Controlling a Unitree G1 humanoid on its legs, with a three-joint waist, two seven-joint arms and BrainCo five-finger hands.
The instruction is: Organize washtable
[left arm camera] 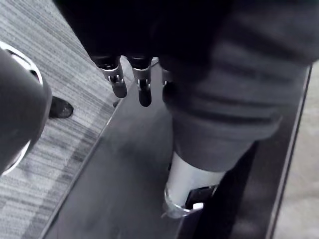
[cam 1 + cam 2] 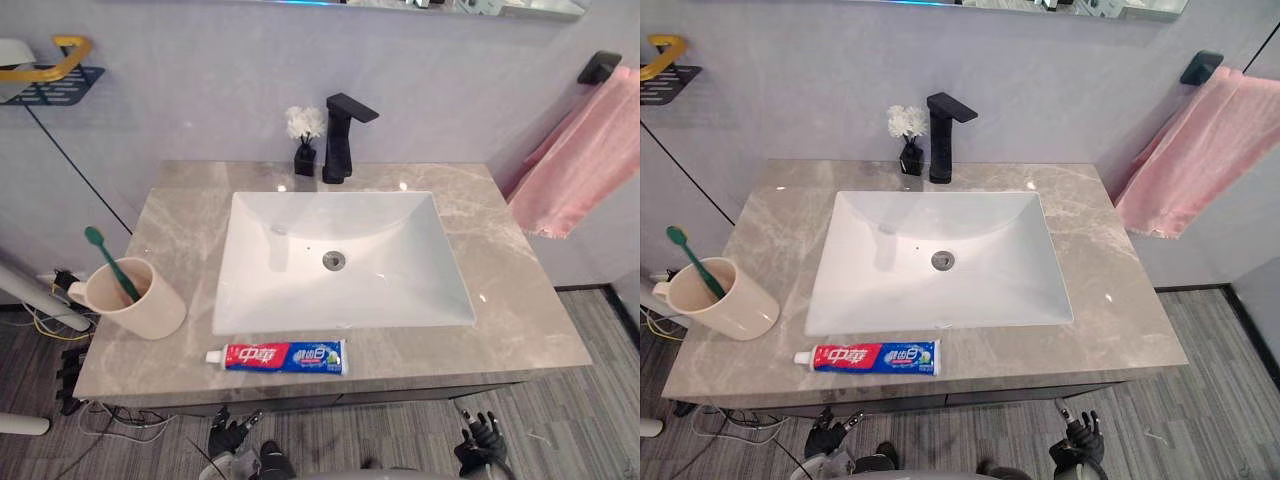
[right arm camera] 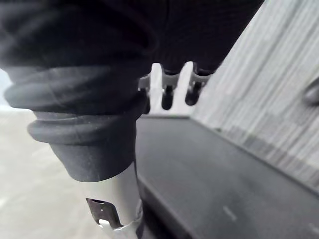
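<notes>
Both hands hang low in front of the washstand, below the front edge of the bench (image 2: 520, 300), with the job of tidying it not yet started. The left hand (image 2: 228, 435) has its fingers (image 1: 119, 87) loose and nearly straight, holding nothing. The right hand (image 2: 478, 440) matches it, its fingers (image 3: 167, 97) relaxed and empty.

The toothpaste tube (image 2: 283, 356) lies flat on the narrow front strip of the bench, between the sink (image 2: 400, 270) and the edge. It sits up and forward of the left fingers, slightly to their inner side, and well across from the right fingers. Its long axis runs side to side along the bench edge. The white cap end points to the robot's left, toward the cup (image 2: 140, 305), which holds a green toothbrush (image 2: 110, 262).

The cup stands further out on the left side, forward and outward of the left fingers.

By this layout the left hand looks the nearer to both tube and cup. A reach from it would probably meet the tube broadside, so the fingers could close across its narrow width rather than along its length.
</notes>
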